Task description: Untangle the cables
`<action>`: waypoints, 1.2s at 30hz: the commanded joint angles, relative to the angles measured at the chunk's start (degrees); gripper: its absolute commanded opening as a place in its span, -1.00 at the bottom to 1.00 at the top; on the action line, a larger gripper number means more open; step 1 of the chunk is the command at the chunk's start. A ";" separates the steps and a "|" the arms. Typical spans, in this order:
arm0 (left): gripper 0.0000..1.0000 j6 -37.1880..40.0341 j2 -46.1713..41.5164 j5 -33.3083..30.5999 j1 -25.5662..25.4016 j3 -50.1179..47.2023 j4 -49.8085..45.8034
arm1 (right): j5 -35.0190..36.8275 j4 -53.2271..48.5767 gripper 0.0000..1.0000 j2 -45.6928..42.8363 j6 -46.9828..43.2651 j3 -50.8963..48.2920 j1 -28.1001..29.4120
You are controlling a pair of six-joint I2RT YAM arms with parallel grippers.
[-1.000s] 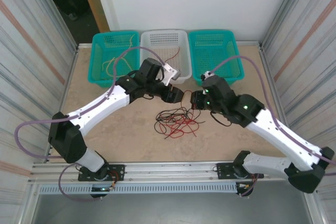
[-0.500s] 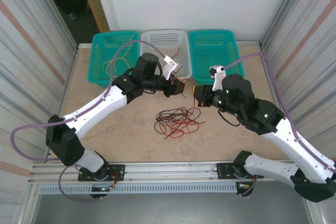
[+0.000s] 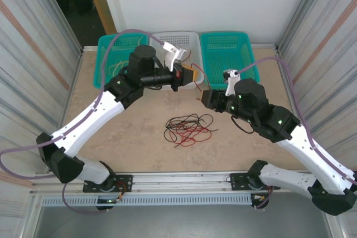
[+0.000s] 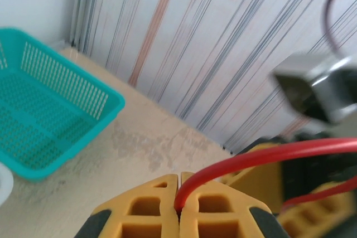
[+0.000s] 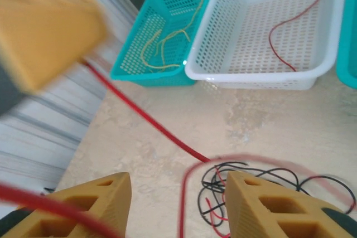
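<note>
Okay, my left gripper (image 4: 179, 196) pinches a red cable (image 4: 262, 154), jaws pressed together; my right gripper (image 5: 177, 202) stands spread. The remaining cables (image 3: 188, 129) lie tangled on the table (image 3: 139, 151) below them.

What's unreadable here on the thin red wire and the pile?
- Left wrist: thin red wire exits the shut left gripper; far end cut off by the frame edge.
- Right wrist: wire motion-blurred near the open right gripper; contact unclear.
- Top external: red-and-black wire pile too small to trace crossings.
</note>
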 commanded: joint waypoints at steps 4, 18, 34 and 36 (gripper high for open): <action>-1.00 -6.17 -1.23 1.08 2.00 4.12 4.55 | 3.69 1.05 -0.36 0.08 4.28 -5.86 -2.63; -1.00 -6.44 8.47 -10.81 10.28 15.53 -2.78 | 0.57 -1.58 -0.47 -2.18 9.61 -13.59 -8.53; -1.00 -3.40 36.36 -20.84 18.63 45.14 -9.10 | 1.22 -2.99 -0.47 -4.30 10.89 -15.21 -7.43; -1.00 -2.39 38.73 -21.88 18.67 45.60 -10.79 | 1.48 -3.35 -0.46 -4.36 10.81 -15.03 -7.50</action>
